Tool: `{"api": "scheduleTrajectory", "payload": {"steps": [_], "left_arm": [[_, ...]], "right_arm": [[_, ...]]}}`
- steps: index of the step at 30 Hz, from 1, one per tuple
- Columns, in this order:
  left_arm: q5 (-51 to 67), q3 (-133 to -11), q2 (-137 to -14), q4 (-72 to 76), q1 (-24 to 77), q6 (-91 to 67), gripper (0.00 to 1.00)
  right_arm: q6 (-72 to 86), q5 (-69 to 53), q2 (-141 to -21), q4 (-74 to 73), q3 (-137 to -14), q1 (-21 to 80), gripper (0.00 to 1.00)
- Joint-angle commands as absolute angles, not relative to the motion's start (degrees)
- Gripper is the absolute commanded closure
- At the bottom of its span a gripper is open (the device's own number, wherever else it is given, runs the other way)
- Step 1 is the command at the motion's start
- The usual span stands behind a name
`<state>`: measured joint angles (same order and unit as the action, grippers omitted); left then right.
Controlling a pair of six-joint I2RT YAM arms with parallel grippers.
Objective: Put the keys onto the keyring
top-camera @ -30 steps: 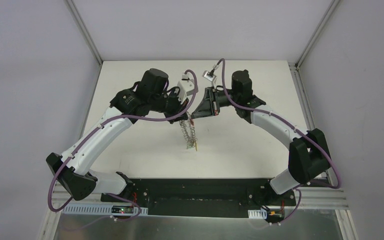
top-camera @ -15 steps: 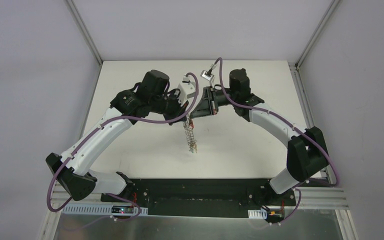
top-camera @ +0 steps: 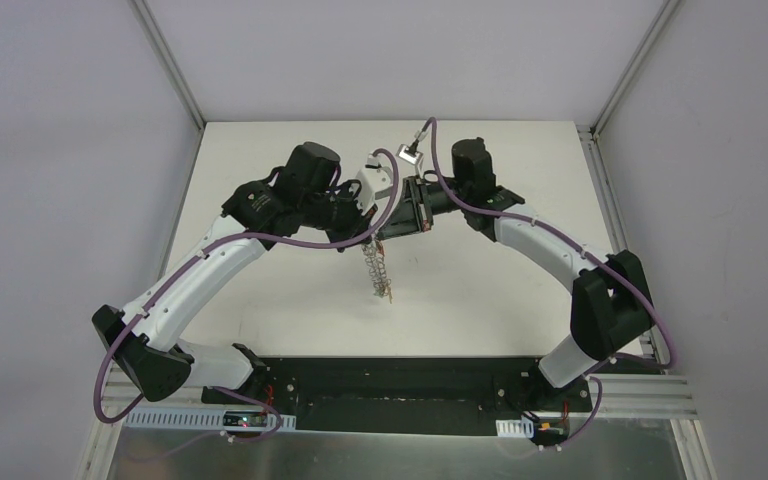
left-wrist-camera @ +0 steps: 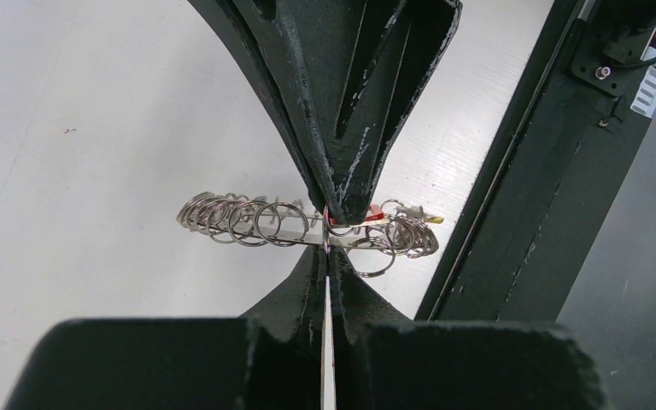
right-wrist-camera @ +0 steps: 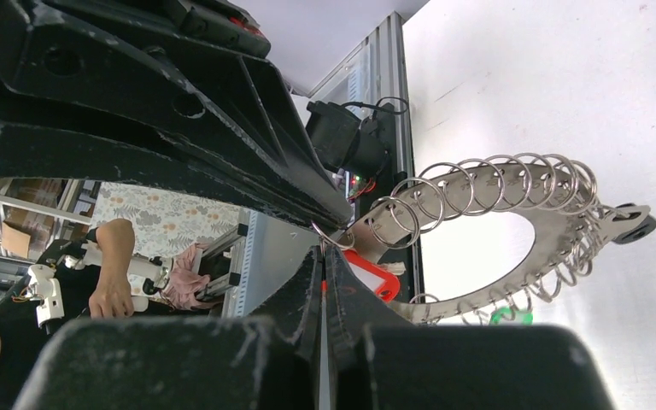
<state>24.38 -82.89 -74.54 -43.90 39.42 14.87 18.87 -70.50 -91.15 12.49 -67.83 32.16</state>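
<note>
Moved: right gripper is sitting further toward 9 o'clock than a second ago, tighter against the left gripper. The dangling end of the keyring is sitting slightly toward 9 o'clock too.
Left gripper: jaws are pressing together on a small wire loop of the keyring, whose flat plate is showing edge-on in its wrist view.
Right gripper: jaws are pressing together, tips meeting the left's tips nose to nose at a small wire loop on the rim. Can't tell if it's clamping that loop, the red key, or nothing.
Keyring: hanging from the pinch point over the table, trailing toward 6 o'clock in the top view. Can't tell whether its lower end is touching down. In the right wrist view it's curving out toward 3 o'clock from the fingertips, wire loops lining the outer rim.
Keys: red key is lying just at 5 o'clock of the right fingertips, against the ring. The green key is showing at the lower arc, 4 o'clock. The black key is sticking off the far end, 3 o'clock. The yellow key is poking out at the 3 o'clock end in the left wrist view.
Attachment: too small to tell how each key is hanging.
</note>
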Motion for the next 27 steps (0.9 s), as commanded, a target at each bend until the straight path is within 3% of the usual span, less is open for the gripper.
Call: {"api": "scheduleTrajectory", "payload": {"steps": [1,27], "left_arm": [[25.89,-83.58,-72.03,-41.64,40.25,15.85,1.0],[24.41,-83.76,-71.97,-44.02,42.44,21.23,1.0]], "right_arm": [[15.91,-67.07,-92.0,10.2,-70.63,32.34,1.0],[12.49,-61.93,-93.31,2.7,-73.9,33.14,1.0]]}}
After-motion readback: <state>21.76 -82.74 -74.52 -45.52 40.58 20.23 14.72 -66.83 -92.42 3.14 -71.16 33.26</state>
